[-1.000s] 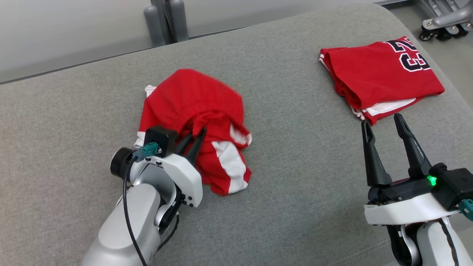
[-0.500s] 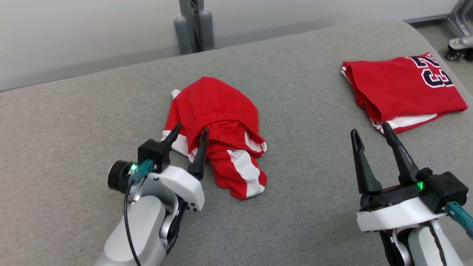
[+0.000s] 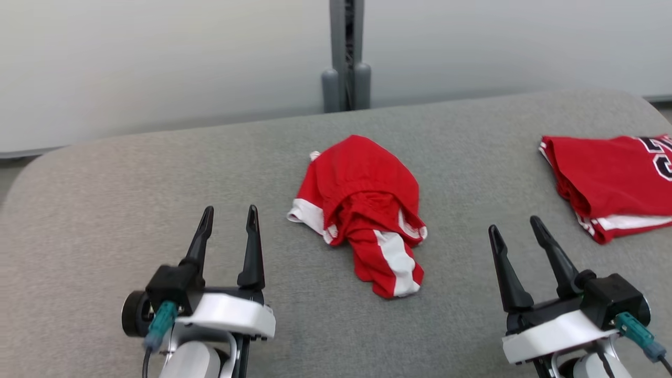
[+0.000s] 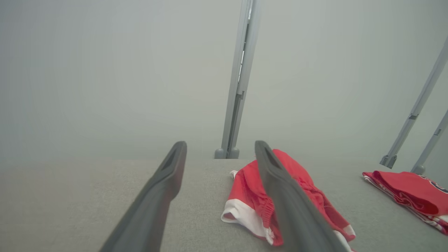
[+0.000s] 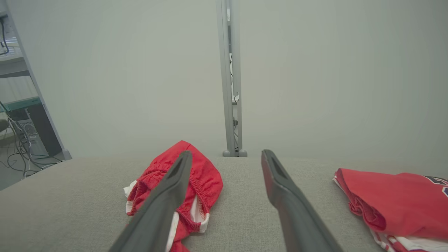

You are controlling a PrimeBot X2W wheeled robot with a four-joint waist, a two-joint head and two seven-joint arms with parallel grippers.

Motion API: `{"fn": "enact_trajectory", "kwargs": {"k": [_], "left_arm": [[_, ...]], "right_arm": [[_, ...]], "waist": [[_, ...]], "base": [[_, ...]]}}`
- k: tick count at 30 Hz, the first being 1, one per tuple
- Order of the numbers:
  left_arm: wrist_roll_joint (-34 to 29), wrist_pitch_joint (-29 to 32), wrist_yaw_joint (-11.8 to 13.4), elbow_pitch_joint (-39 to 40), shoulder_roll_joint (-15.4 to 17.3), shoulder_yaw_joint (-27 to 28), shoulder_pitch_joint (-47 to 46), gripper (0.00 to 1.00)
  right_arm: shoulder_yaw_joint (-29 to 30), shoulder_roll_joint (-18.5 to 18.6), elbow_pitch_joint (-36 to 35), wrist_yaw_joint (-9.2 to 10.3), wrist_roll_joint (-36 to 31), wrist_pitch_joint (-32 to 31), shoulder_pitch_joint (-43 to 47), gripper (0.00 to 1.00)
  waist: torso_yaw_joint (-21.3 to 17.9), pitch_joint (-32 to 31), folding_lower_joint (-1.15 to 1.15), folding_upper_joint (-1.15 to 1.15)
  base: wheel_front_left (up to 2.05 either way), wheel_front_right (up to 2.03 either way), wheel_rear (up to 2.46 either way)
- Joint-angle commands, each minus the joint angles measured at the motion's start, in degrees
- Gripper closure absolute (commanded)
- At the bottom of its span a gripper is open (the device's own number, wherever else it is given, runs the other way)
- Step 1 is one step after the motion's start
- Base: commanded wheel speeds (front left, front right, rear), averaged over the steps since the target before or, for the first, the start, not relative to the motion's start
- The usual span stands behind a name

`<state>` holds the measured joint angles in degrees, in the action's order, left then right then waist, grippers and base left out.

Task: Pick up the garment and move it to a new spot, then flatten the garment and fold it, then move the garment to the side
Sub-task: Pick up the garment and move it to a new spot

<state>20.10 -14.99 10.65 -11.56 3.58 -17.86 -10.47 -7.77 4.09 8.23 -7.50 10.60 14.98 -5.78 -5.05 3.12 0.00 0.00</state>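
Sitting crumpled near the middle of the grey surface (image 3: 131, 184) is the red garment (image 3: 367, 210), white stripes showing, bunched into a heap with one end trailing toward the robot. Left end effector (image 3: 230, 210) is at the lower left of the head view, near the garment but clear of it, fingers spread and nothing between them. Right end effector (image 3: 514, 224) is the same deal at the lower right: spread wide, empty, parked roughly between the garment and a folded red jersey (image 3: 609, 178). The jersey lies at the right end of the surface, well apart from the heap, its dark numbers cut off by the frame edge. Behind the surface a grey post (image 3: 346, 63) stands against a pale wall.
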Motion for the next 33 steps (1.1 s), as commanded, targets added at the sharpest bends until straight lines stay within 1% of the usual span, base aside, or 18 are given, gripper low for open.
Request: {"fn": "enact_trajectory", "kwargs": {"k": [1,2,7,11,16,18,20,23,28,33], "left_arm": [[-0.64,-0.19,-0.1,1.33,0.19,0.33,1.32,0.0],[-1.16,-0.2,-0.33,2.48,0.18,0.56,2.58,0.0],[-4.4,-0.21,0.85,7.6,0.02,2.66,8.21,0.0],[-7.13,-0.21,1.54,9.77,-0.06,3.9,12.43,0.0],[-9.4,-0.21,0.94,12.46,-0.29,5.46,16.65,0.0],[-9.97,-0.21,0.23,12.78,-0.37,5.6,18.09,0.0],[-10.18,-0.21,-0.61,12.46,-0.44,5.65,19.0,0.0],[-10.48,-0.21,-0.94,12.28,-0.5,6.39,19.3,0.0],[-10.12,-0.22,-1.05,11.85,-0.57,6.51,19.18,0.0],[-9.49,-0.22,-0.48,11.01,-0.58,5.89,18.38,0.0]], "right_arm": [[0.19,0.22,0.14,0.02,-0.06,0.33,1.03,0.0],[0.32,0.18,0.16,0.02,-0.12,0.34,1.36,0.0],[1.54,-0.01,-0.64,0.02,-0.32,0.33,3.38,0.0],[2.56,-0.24,-1.6,0.02,-0.44,0.33,4.94,0.0],[3.4,-0.59,-2.91,0.02,-0.46,0.33,7.91,0.0],[3.66,-0.77,-3.13,0.02,-0.59,0.33,9.18,0.0],[3.73,-0.83,-3.26,0.02,-0.78,0.33,9.97,0.0],[3.53,-0.96,-3.18,0.02,-0.95,0.33,10.42,0.0],[3.25,-1.03,-3.02,0.02,-1.18,0.33,9.85,0.0],[2.76,-1.03,-2.69,0.02,-1.5,0.33,9.65,0.0]], "waist": [[1.98,-1.94,0.0,0.0],[2.37,-2.31,0.0,0.0],[4.19,-3.69,0.0,0.0],[4.84,-4.15,0.0,0.0],[5.4,-4.68,0.0,0.0],[5.57,-4.81,0.0,0.0],[5.56,-4.93,0.0,0.0],[5.38,-5.0,0.0,0.0],[5.06,-5.41,0.0,0.0],[4.75,-5.91,0.0,0.0]], "base": [[0.0,0.0,0.0],[0.0,0.0,0.0],[0.0,0.0,0.0],[0.0,0.0,0.0],[0.0,0.0,0.0],[0.0,0.0,0.0],[0.0,0.0,0.0],[0.0,0.0,0.0],[0.0,0.0,0.0],[0.0,0.0,0.0]]}}
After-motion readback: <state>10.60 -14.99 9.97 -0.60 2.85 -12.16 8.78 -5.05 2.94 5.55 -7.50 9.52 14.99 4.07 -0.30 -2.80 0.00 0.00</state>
